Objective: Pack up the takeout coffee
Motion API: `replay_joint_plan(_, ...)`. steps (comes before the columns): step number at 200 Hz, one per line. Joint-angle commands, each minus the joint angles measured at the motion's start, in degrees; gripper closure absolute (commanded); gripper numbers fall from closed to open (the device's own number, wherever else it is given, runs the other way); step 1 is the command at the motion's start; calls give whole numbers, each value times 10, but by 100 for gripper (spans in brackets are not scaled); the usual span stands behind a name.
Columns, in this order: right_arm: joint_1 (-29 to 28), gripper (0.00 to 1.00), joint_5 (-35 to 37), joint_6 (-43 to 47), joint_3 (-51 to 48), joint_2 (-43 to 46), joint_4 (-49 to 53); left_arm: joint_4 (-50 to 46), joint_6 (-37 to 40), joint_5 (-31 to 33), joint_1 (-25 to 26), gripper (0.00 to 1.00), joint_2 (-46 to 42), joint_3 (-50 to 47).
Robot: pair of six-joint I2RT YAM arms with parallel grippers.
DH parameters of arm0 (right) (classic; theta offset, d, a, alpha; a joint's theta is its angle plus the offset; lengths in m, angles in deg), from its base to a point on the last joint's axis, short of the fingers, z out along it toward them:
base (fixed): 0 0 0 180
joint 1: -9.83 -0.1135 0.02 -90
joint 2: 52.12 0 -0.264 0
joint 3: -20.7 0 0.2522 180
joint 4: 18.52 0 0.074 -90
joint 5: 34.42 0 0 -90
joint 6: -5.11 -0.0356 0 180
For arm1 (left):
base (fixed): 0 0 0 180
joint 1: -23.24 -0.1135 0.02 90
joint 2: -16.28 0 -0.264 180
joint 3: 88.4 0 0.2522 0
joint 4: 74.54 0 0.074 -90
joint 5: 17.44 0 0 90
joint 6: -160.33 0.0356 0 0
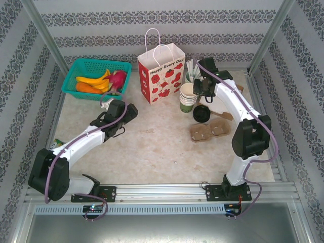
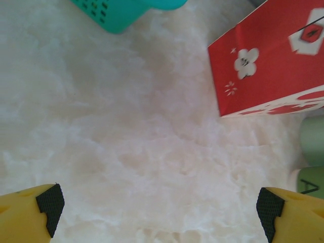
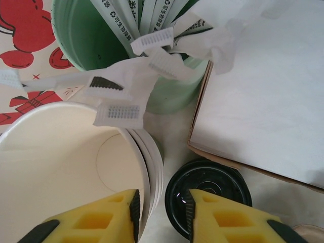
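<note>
Right wrist view: right pincer (image 3: 162,202), nearly closed, sits astride the rim of the stack of cream paper cups (image 3: 61,162); pinching or not, I cannot tell. Small stack of black lids (image 3: 212,190) stands just beside. Left pincer (image 2: 162,207) is spread wide.

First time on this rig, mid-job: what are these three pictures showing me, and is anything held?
Two white robot arms at a table. One picture looks down from above; the others come from a camera on each wrist. On the table: a fruit basket, a paper bag, stacked cream cups, a green holder of sticks, a cardboard tray and black lids. The left pincer is open and empty. The right pincer straddles the cream cups' rim beside the lids; a grip is unclear.
</note>
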Motion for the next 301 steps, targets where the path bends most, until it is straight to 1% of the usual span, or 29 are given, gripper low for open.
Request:
replay_joint_plan(1, -1, 68, 4, 10, 16, -12, 22, 48, 41, 3, 3, 1, -16, 3)
replay_joint_plan(14, 0, 72, -4, 15, 16, -14, 23, 30, 64, -18, 3, 1, -17, 11)
replay_joint_plan(28, -1, 72, -10, 16, 16, -16, 24, 19, 82, -38, 3, 1, -17, 15)
replay_joint_plan(48, -1, 72, -15, 14, 14, -16, 18, 7, 87, -42, 3, 0, -17, 15)
replay_joint_plan(67, -2, 76, -19, 15, 18, -19, 16, -1, 85, -45, 3, 1, -17, 15)
replay_joint_plan(92, -4, 80, -14, 19, 26, -24, 17, -1, 102, -55, 3, 1, -22, 14)
replay_joint_plan(114, -5, 87, -20, 26, 34, -27, 19, 5, 111, -53, 3, 1, -30, 9)
replay_joint_plan(144, -6, 100, -18, 29, 36, -17, 21, -7, 121, -50, 2, 1, -28, 22)
replay_joint_plan(192, 1, 100, -59, 22, 27, 13, -5, -19, 135, -68, 0, 1, -18, 38)
replay_joint_plan(222, 4, 100, -41, 24, 27, 26, -13, -4, 142, -81, -3, 1, -19, 34)
replay_joint_plan(242, 12, 100, -75, 23, 36, 24, -3, 1, 143, -93, -6, 1, -17, 36)
replay_joint_plan(256, 18, 100, -94, 15, 29, 29, -14, 8, 154, -111, -8, 0, -20, 38)
replay_joint_plan(286, 19, 100, -71, 15, 37, 35, -10, -6, 193, -150, -10, 0, -14, 61)
replay_joint_plan(292, 18, 100, -63, 14, 39, 37, -7, -13, 196, -155, -11, 1, -9, 70)
replay_joint_plan(301, 16, 100, -46, 14, 43, 41, -3, -24, 192, -181, -18, 1, 0, 89)
